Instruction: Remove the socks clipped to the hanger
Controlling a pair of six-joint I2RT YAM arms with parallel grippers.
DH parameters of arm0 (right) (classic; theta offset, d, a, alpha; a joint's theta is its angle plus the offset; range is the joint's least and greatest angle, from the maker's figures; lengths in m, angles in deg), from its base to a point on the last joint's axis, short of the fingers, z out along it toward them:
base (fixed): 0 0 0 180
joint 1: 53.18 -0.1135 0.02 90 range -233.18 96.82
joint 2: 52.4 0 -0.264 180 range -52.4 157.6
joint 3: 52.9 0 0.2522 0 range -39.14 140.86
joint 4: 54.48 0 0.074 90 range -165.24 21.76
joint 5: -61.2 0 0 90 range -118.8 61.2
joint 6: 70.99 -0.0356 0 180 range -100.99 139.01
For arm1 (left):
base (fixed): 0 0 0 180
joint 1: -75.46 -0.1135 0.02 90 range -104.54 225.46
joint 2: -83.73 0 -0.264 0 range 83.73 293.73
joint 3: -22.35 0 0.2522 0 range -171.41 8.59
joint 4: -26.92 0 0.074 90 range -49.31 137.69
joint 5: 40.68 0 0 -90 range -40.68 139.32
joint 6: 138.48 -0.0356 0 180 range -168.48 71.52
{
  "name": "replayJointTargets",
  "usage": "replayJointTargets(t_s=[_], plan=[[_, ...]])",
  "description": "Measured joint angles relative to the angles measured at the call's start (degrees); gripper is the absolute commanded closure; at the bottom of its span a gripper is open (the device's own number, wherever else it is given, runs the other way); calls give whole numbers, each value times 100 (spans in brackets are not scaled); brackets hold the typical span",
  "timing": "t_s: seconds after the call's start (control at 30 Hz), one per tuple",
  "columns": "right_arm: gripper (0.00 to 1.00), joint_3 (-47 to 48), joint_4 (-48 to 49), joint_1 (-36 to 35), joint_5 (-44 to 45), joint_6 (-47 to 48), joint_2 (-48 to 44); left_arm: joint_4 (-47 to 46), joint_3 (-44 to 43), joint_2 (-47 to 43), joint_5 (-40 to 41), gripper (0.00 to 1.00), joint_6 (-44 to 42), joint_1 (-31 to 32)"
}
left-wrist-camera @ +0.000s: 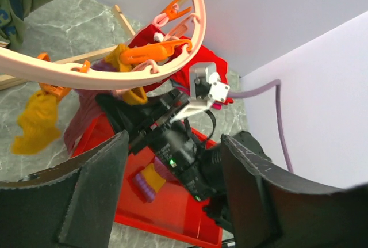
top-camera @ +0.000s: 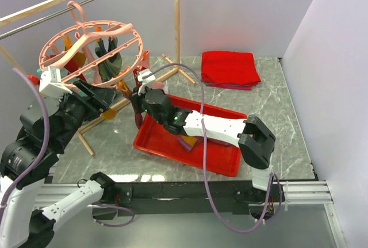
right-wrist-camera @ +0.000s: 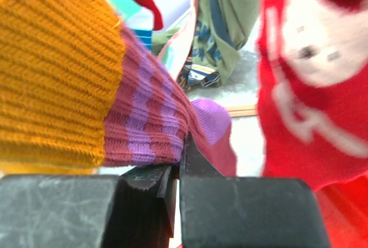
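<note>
The round pink hanger (top-camera: 92, 44) hangs from the metal bar at the back left, and several socks are clipped under its ring (left-wrist-camera: 115, 78). A maroon and purple striped sock (right-wrist-camera: 149, 127) hangs at the ring's near right edge. My right gripper (right-wrist-camera: 179, 164) is shut on its middle, just under the ring (top-camera: 138, 101). Beside it hang an orange-yellow sock (right-wrist-camera: 52, 75), a red sock with a white pattern (right-wrist-camera: 310, 87) and a dark green sock (top-camera: 109, 58). My left gripper (left-wrist-camera: 172, 199) stands open at the ring's near side with nothing between its fingers.
A red tray (top-camera: 227, 161) lies under my right arm with a purple and yellow sock (left-wrist-camera: 146, 182) in it. A folded red cloth (top-camera: 230, 68) sits at the back right. The wooden rack's legs (top-camera: 92, 124) and upright post (top-camera: 177, 18) stand around the hanger.
</note>
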Motion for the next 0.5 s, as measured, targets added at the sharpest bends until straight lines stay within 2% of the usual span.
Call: replayJointTargets(t_s=[0.37, 0.5], plan=[[100, -321, -1082, -944, 737, -409, -984, 37, -245, 341, -168, 30, -201, 0], [100, -321, -1528, -1054, 1027, -522, -1401, 15, -350, 538, -422, 30, -262, 0]])
